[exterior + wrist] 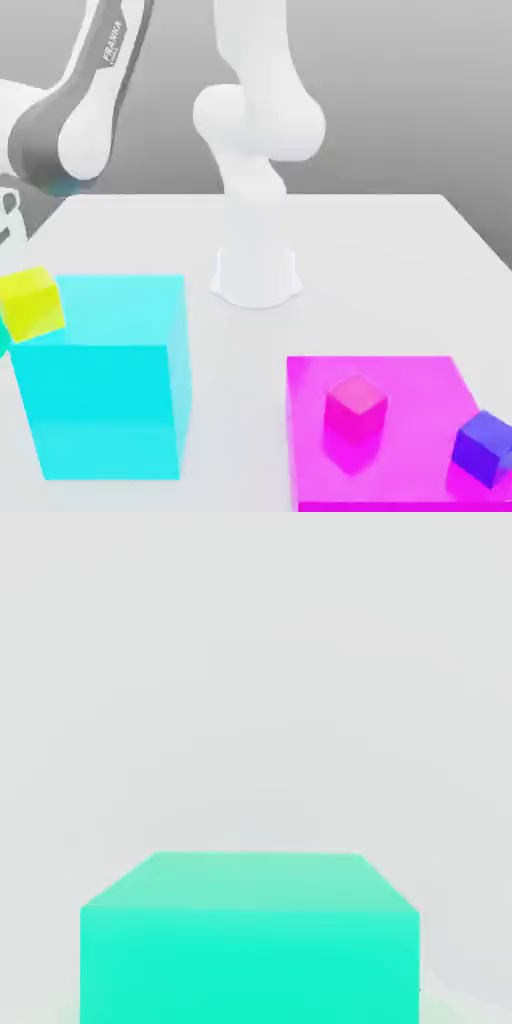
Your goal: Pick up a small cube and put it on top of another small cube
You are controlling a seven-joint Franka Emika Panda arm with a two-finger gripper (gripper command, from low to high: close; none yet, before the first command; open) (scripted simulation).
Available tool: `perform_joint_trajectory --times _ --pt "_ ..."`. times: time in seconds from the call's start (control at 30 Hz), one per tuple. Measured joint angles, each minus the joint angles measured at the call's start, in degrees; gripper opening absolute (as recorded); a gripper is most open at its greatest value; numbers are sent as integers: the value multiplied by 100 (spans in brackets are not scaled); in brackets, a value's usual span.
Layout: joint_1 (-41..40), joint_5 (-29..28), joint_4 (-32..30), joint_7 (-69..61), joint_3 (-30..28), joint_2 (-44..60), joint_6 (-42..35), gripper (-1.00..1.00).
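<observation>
The mint-green small cube (250,942) looms close in the hand view, centred right under the hand, over the white table. In the exterior view a sliver of the small cube (2,342) peeks out at the far left edge, just below the yellow cube. My gripper (6,225) hangs at that same left edge directly above the sliver, shut on the small cube. The other small cube, blue-purple (485,447), rests at the right edge of the magenta slab, far over on the exterior view's right.
A big cyan cube (105,390) stands beside the gripper, with a yellow small cube (32,300) at its upper left corner. A pink small cube (355,408) sits mid-slab on the magenta slab (400,480). The arm's white base (255,272) stands at the table's middle.
</observation>
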Motion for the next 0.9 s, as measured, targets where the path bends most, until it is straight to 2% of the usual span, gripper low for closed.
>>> perform_joint_trajectory --times 0.17,0.3,0.8,0.9 --pt "254 -145 651 -1269 211 61 -649 -100" --pt "808 -209 990 -1964 586 145 -928 -100" --pt "3062 80 958 -2268 2525 419 -479 -100" --pt "3459 -253 799 -2117 2729 703 -70 -100"
